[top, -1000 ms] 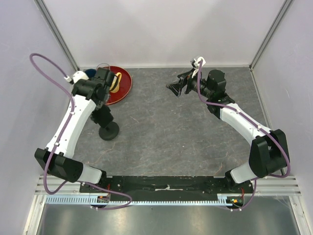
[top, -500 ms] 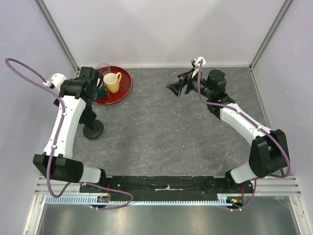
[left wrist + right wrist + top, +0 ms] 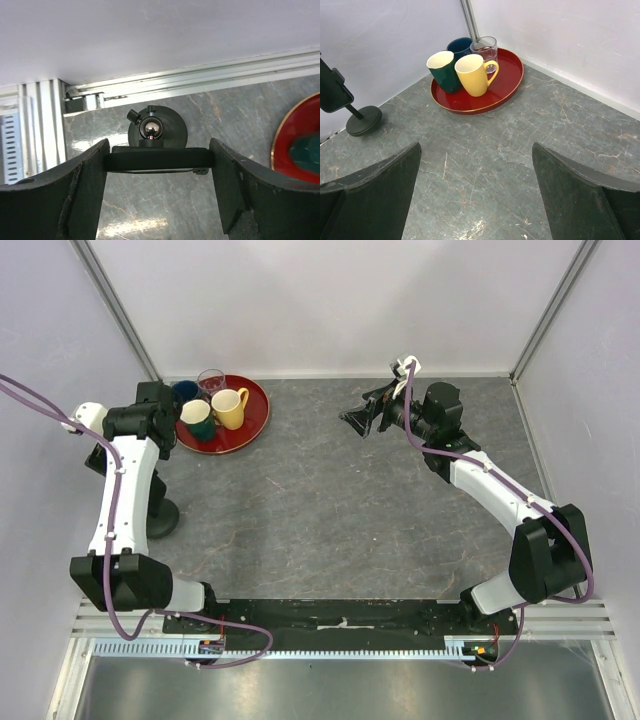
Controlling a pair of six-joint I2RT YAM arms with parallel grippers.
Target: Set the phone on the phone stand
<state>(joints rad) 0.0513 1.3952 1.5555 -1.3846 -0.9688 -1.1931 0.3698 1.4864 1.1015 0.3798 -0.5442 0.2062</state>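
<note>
The phone stand (image 3: 160, 518) stands near the left wall; its round disc base (image 3: 170, 127) and shiny ball joint show in the left wrist view. A flat black bar with rounded ends, which looks like the phone (image 3: 159, 159), sits across the stand's top. It also shows in the right wrist view (image 3: 332, 90), above the post and base (image 3: 364, 120). My left gripper (image 3: 159, 150) is shut on the bar's two ends, above the base (image 3: 153, 480). My right gripper (image 3: 360, 418) is open and empty above the far middle of the table (image 3: 476, 146).
A red tray (image 3: 250, 430) at the back left holds a yellow mug (image 3: 228, 405), a green mug (image 3: 195, 420), a blue mug and a glass. An aluminium rail (image 3: 200, 80) and the left wall run close behind the stand.
My left arm has swung left and the stand has moved with it, from near the tray toward the left wall. The mugs are now uncovered. The right arm has not moved.
</note>
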